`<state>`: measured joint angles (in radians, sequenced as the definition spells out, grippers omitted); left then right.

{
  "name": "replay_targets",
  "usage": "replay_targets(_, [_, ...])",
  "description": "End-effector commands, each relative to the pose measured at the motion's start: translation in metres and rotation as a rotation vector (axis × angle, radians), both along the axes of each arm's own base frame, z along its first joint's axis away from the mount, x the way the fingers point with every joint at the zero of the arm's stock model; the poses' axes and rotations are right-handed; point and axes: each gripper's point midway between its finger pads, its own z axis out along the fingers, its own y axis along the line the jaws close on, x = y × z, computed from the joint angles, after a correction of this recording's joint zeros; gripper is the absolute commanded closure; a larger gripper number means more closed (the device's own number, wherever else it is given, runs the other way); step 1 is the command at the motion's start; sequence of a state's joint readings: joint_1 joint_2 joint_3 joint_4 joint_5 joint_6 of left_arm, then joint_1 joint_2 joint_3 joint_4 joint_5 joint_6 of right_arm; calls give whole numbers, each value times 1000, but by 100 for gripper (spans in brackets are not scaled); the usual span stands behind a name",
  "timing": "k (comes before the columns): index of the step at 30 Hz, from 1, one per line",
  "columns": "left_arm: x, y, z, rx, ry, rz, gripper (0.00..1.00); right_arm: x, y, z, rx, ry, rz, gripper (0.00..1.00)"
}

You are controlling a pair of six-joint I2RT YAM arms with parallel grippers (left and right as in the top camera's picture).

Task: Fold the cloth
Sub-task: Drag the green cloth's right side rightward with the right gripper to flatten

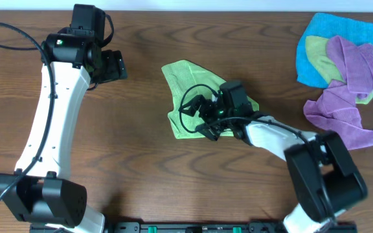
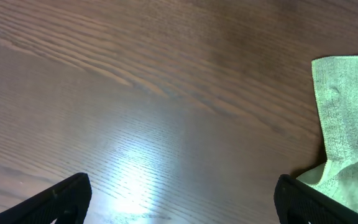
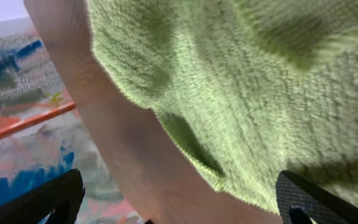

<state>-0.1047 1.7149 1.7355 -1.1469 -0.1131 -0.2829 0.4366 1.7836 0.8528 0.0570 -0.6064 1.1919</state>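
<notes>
The lime-green cloth [image 1: 185, 83] lies crumpled at the middle of the wooden table. It shows at the right edge of the left wrist view [image 2: 347, 124] and fills the right wrist view [image 3: 260, 87]. My right gripper [image 1: 207, 127] is open, low over the cloth's front edge, its fingertips [image 3: 179, 199] wide apart with a cloth corner between them. My left gripper [image 1: 114, 66] is open and empty over bare wood left of the cloth; its fingertips [image 2: 182, 199] frame bare table. The white tag is not visible.
A pile of cloths sits at the back right: a blue one [image 1: 342, 39], a duller yellow-green one [image 1: 321, 58] and purple ones [image 1: 348, 97]. The table's near edge shows in the right wrist view [image 3: 61, 56].
</notes>
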Motion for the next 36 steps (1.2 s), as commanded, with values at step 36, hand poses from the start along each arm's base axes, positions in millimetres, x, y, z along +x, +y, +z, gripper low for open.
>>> replay_targets(36, [24,8,3,49,-76,-46,5,51,-56,-15,-239,-74,-435,4])
